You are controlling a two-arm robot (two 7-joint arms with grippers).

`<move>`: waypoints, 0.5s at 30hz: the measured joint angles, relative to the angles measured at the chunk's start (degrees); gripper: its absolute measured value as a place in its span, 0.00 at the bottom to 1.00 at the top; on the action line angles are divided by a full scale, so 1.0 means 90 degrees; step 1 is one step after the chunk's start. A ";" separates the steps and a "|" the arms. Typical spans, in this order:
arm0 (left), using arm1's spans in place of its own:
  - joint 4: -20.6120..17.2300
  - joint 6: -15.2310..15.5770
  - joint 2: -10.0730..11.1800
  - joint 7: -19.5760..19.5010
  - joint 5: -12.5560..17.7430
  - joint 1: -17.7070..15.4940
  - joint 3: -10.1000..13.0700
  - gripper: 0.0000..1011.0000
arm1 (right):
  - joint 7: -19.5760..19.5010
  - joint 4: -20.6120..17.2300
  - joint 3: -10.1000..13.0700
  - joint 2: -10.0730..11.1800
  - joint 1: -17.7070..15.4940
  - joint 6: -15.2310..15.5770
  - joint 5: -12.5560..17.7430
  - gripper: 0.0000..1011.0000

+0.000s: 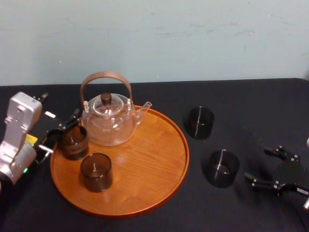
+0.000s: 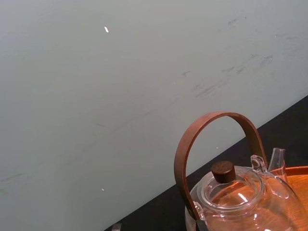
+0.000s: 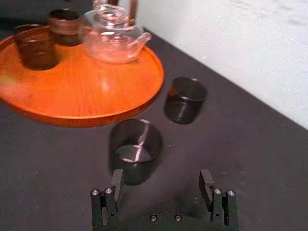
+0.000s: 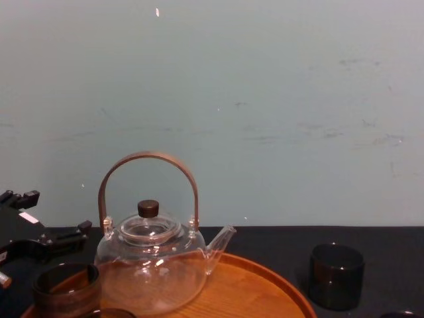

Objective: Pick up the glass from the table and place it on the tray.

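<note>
Your right gripper (image 3: 161,178) stands wide open and empty. The glass (image 3: 134,149) sits on the table (image 3: 250,159) just ahead, seemingly off-centre toward one finger. Drive straight in and that finger could knock it over. The left gripper (image 1: 62,133) sits at the tray (image 1: 169,145)'s left rim.

Soft, even light, seemingly from above. The large round orange-brown wooden tray (image 1: 159,164) carries a pale sheen in front of the clear glass teapot (image 1: 110,123), whose body shows small white glints. Right of the tray, a dark smoked glass cup (image 1: 222,167) catches a thin bright streak. The black worktop (image 1: 251,96) around the tray shows hardly any shadow.
</note>
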 joint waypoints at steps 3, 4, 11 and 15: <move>0.0000 0.0000 0.0000 0.0000 0.0000 0.0000 0.0000 0.99 | 0.0138 -0.0008 -0.0034 0.0016 -0.0004 0.0012 -0.0042 0.99; 0.0000 0.0000 0.0000 0.0000 0.0000 0.0000 0.0000 0.99 | 0.0168 -0.0008 -0.0046 0.0016 -0.0002 0.0016 -0.0056 0.99; 0.0000 0.0000 0.0000 0.0000 0.0000 0.0000 0.0000 0.99 | 0.0477 0.0036 -0.0198 -0.0072 0.0112 0.0090 -0.0240 0.99; 0.0000 0.0000 0.0000 0.0000 0.0000 0.0000 0.0000 0.99 | 0.0591 0.0078 -0.0255 -0.0163 0.0188 0.0178 -0.0306 0.99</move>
